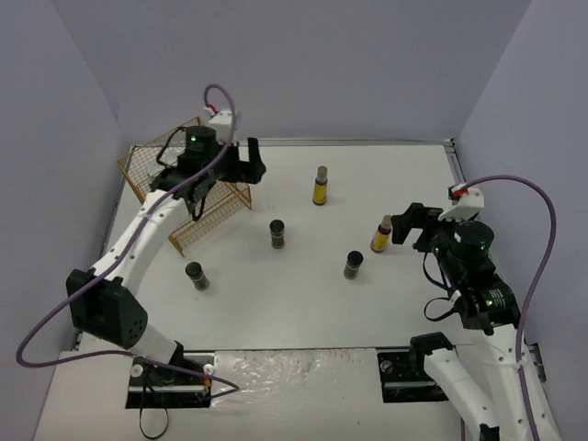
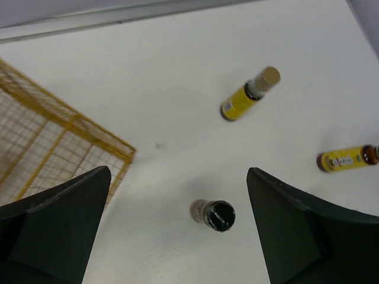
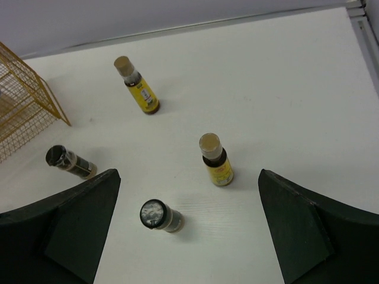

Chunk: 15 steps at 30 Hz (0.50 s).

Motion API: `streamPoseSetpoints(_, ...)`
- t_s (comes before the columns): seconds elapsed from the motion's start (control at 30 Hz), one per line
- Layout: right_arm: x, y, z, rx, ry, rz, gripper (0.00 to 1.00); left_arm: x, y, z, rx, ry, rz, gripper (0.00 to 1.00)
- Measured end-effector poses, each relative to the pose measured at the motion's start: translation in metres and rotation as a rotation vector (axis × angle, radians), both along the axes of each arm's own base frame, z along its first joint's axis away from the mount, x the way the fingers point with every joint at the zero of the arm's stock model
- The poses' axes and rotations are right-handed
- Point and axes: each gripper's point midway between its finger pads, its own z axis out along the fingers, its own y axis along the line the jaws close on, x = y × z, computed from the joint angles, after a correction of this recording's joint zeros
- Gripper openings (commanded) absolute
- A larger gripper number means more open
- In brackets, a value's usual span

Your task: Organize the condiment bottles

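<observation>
Since both spread wide, empty, my left gripper [image 2: 179, 173] frames dark jar [image 2: 213, 215] between fingers, right gripper [image 3: 189, 175] frames yellow bottle [image 3: 216, 163]: only the left is going for a pick, likely the yellow bottle at the back.

— The table [image 1: 303, 303] looks matt white, faintly grained. The rack [image 1: 152, 165] on the far left?
— Thin gold metal wire with a slight sheen.
— The right yellow bottle [image 3: 218, 168] is glossy and its tan cap dull.
— The dark jar [image 2: 214, 214] has a smooth, shiny black cap, plastic by its look.
</observation>
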Motion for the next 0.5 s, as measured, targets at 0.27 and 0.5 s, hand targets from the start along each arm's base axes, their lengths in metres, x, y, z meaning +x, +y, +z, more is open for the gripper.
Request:
streamPoseSetpoints(0.27, 0.004, 0.01, -0.012, 0.021, 0.057, 0.039, 1.0, 0.009, -0.113, -0.101, 0.081, 0.02, -0.271, 0.97)
streamPoseSetpoints(0.5, -0.003, 0.014, -0.004, 0.035, 0.026, 0.071, 1.0, 0.039, -0.165, -0.135, 0.095, -0.066, -0.35, 0.97)
